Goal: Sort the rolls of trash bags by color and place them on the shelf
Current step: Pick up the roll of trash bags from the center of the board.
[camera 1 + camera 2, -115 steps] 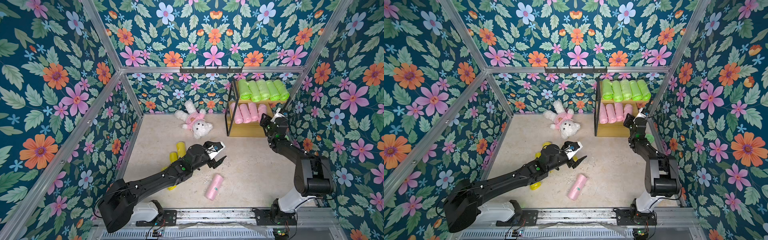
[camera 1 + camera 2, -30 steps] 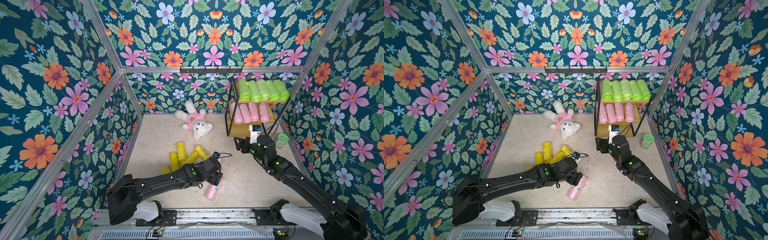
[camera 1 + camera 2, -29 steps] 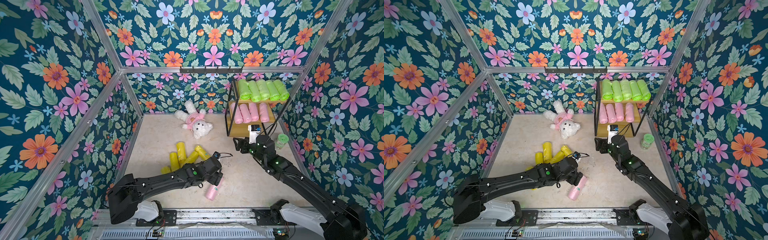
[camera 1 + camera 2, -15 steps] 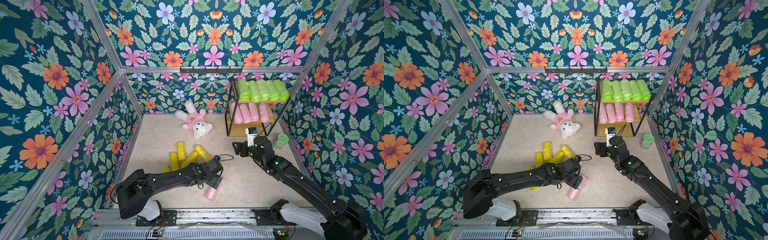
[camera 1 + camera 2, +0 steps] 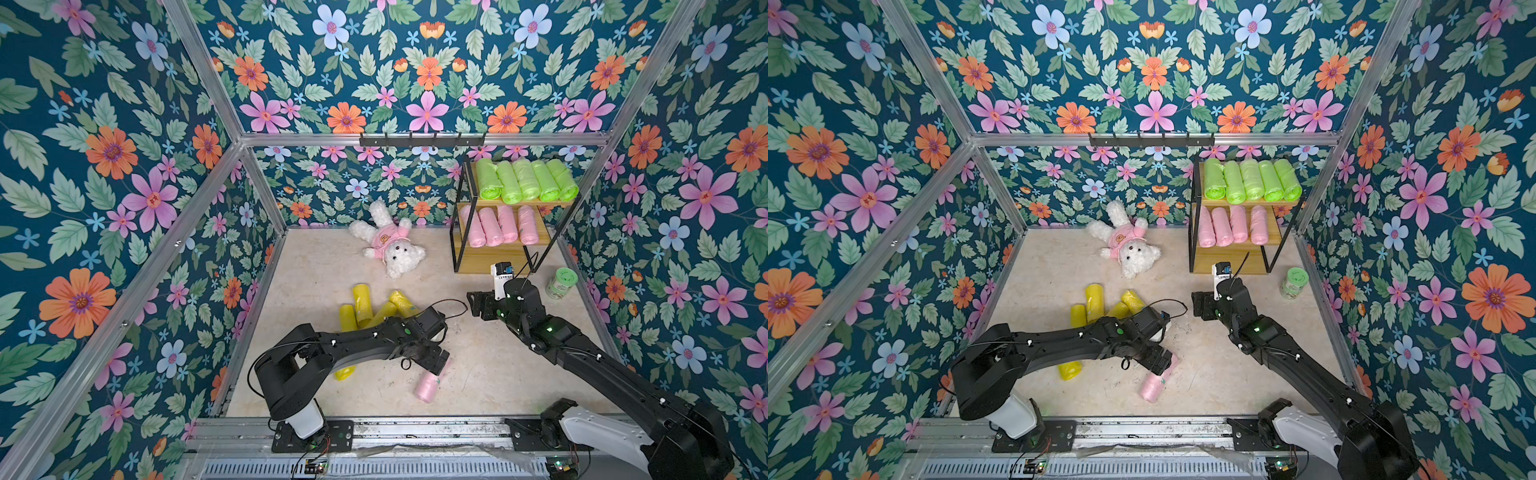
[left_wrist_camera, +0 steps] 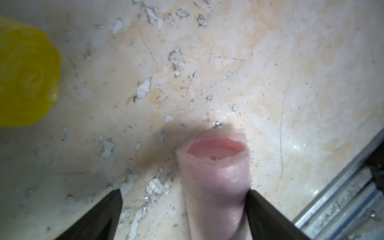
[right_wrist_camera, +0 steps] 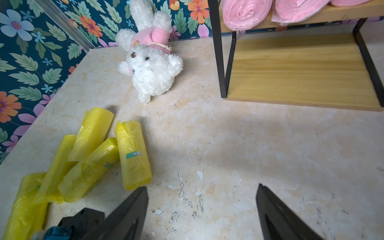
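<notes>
Sinks onto pink roll (image 6: 216,187) with left fingers (image 6: 99,216) spread astride, right fingers (image 7: 128,214) likewise open, empty. Soft, light, slick: pinch mid-length.

A pink roll (image 6: 216,187) lies on the marble surface (image 6: 207,62) between the spread fingers (image 6: 270,218) of the left gripper (image 6: 185,192) (touching one); a yellow roll (image 6: 25,76) lies well apart.

Illumination: bright, even, from overhead. Both top views are sharp, with mild wide-angle stretch at the edges. Left wrist view: soft overall, yellow roll (image 6: 25,76) heavily blurred, dark shadow behind pink roll (image 6: 216,166), glare patch on floor (image 6: 295,145). Right wrist view: crisp, with a broad soft shadow mid-floor.
</notes>
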